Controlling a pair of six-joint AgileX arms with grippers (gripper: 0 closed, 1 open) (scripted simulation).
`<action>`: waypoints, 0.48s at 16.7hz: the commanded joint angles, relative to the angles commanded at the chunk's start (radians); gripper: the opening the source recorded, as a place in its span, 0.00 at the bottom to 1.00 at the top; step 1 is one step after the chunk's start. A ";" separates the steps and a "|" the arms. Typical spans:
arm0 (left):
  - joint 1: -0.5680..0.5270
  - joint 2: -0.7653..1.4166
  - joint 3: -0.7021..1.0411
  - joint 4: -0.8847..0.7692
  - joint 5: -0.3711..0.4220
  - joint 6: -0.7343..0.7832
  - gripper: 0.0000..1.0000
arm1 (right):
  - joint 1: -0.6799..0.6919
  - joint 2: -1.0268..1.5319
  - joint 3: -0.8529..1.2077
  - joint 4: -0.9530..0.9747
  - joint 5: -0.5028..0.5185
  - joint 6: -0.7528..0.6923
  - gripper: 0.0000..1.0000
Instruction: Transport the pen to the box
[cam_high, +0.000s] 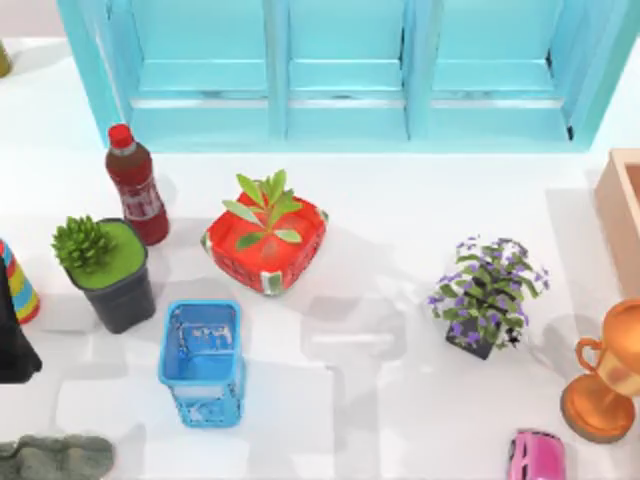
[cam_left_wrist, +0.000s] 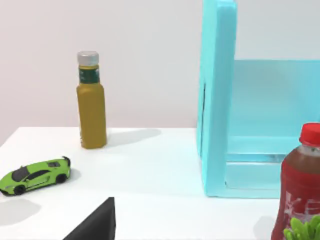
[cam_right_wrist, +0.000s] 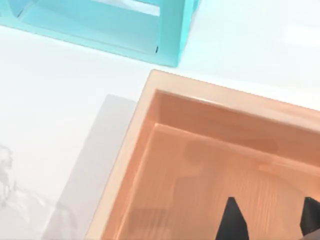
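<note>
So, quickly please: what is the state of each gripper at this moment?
Left gripper: cannot be told; one dark finger shows in the left wrist view.
Right gripper: open, holding nothing, fingertips apart above the inside of the box.

Top view: taken from above the table (cam_high: 400, 400), looking down with a slight tilt toward the far edge, where the turquoise shelf unit (cam_high: 345, 70) is seen. The right edge is cut off across the box (cam_high: 622, 215).

Left wrist view: set low, near table level, faced roughly horizontally toward the far left corner. The red bottle (cam_left_wrist: 299, 190) is seen close up; it is shared with the top view, as is the shelf unit's end panel.

Right wrist view: held close above the box, angled down into its interior; the shelf unit's corner is shared with the top view.
</note>
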 joint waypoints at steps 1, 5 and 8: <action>0.000 0.000 0.000 0.000 0.000 0.000 1.00 | 0.009 0.007 -0.027 0.031 0.006 0.008 0.00; 0.000 0.000 0.000 0.000 0.000 0.000 1.00 | 0.026 0.021 -0.054 0.061 0.018 0.022 0.00; 0.000 0.000 0.000 0.000 0.000 0.000 1.00 | 0.026 0.021 -0.054 0.061 0.018 0.022 0.15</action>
